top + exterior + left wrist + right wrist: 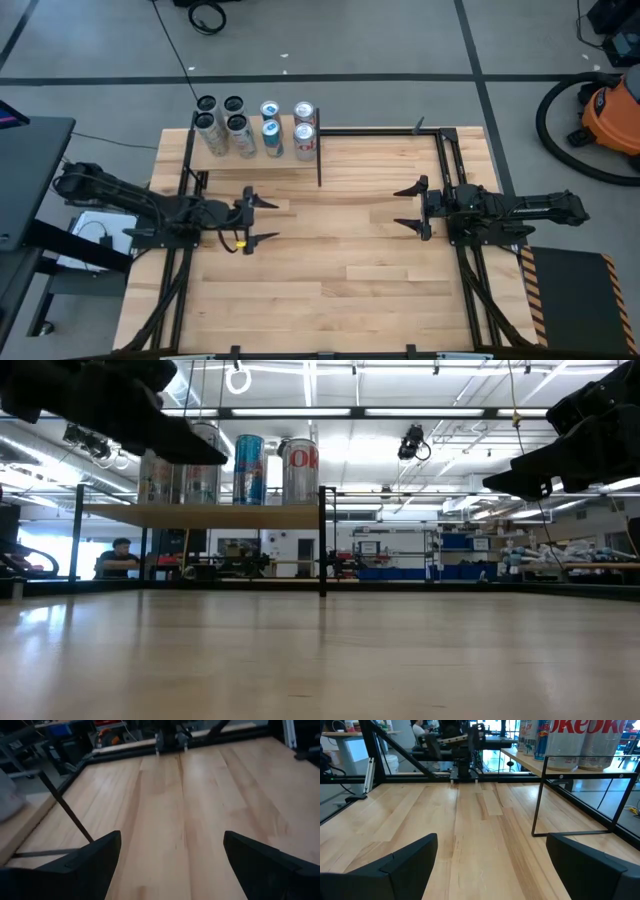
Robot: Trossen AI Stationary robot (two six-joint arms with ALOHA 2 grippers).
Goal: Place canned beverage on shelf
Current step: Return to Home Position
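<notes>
**Grippers empty over the desk, cans lined up on the shelf**

The left gripper (272, 221) hangs above the desk (350, 290) with its fingers spread wide and nothing between them; its wrist view shows only bare planks in the gap. The right gripper (400, 207) faces it from across the desk, equally spread and empty. Both arms lie low and stretched along their own sides, and both grippers sit near the desk's middle, well apart from each other. I judge this a resting posture, chosen to keep them away from the stock.

From the left gripper, the shelf (255, 160) lies at about 12 o'clock; from the right gripper it is at about 10 o'clock. On the desk as a whole it fills the 11 o'clock corner, raised on thin black rods. Eight cans (271, 128) stand upright on it in two rows of four, like beside like, close against the far edge. That packing leaves the near strip of the panel bare.

With every can in view already shelved and neither gripper carrying anything, the job looks finished apart from parking the arms.
</notes>
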